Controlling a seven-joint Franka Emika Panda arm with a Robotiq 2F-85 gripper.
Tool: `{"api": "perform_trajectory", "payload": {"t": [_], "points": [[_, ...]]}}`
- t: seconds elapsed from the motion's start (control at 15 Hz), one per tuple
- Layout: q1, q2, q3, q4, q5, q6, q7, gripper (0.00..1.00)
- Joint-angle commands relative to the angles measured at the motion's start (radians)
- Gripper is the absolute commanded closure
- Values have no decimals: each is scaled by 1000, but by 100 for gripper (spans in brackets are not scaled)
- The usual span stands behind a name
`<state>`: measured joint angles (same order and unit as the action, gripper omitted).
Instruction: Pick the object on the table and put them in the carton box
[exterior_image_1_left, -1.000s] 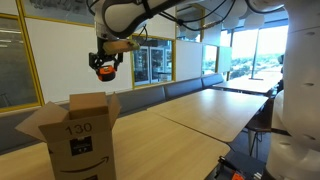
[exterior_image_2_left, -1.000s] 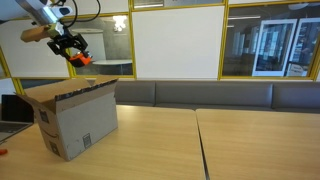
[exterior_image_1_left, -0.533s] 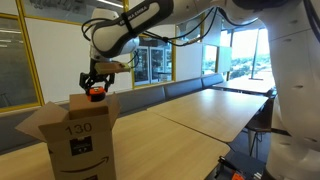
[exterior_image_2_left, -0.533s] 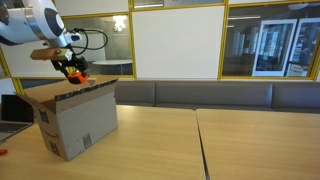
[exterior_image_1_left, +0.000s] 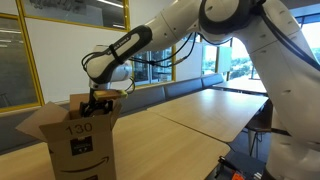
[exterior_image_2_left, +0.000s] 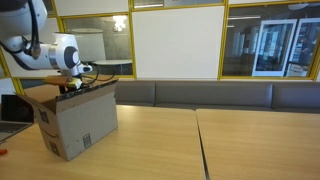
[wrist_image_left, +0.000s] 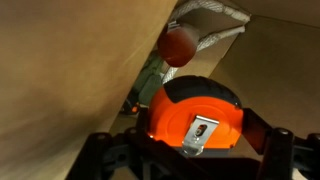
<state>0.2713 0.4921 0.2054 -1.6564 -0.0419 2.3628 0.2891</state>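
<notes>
Jaws grasping orange tape measure (wrist_image_left: 195, 115), lowered inside carton box (exterior_image_1_left: 84, 140) standing near surface (exterior_image_1_left: 190, 125) edge. Reddish ball (wrist_image_left: 180, 45) and white rope (wrist_image_left: 212, 18) already lie in box below. Left to do: release. I judge task nearly done.

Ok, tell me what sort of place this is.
Probably an office meeting or break area: long wooden tables pushed together, a padded bench running along the wall, and yellow-framed glass partitions looking into other rooms.
</notes>
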Motion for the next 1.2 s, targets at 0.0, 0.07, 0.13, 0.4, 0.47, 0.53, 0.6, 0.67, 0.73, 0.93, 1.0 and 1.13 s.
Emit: {"api": "perform_trajectory", "payload": {"t": [0.0,0.07,0.13,0.4,0.47,0.53,0.6,0.67,0.73,0.93,1.0,1.13], "points": [[9,70,-12,100,53,-51,-33,35],[10,79,-13,109,59,-64,-31,18],[10,88,-14,124,64,-82,-29,2],[19,89,-33,170,46,-150,-14,0],[22,78,-40,177,39,-164,-8,0],[26,63,-48,182,28,-177,0,0],[29,45,-58,185,16,-189,8,0],[34,15,-69,175,1,-197,18,0],[36,-9,-79,173,-11,-202,25,0],[43,-134,-110,118,-69,-209,64,0],[44,-180,-118,100,-95,-212,84,0],[38,-281,-129,40,-146,-208,132,0]]}}
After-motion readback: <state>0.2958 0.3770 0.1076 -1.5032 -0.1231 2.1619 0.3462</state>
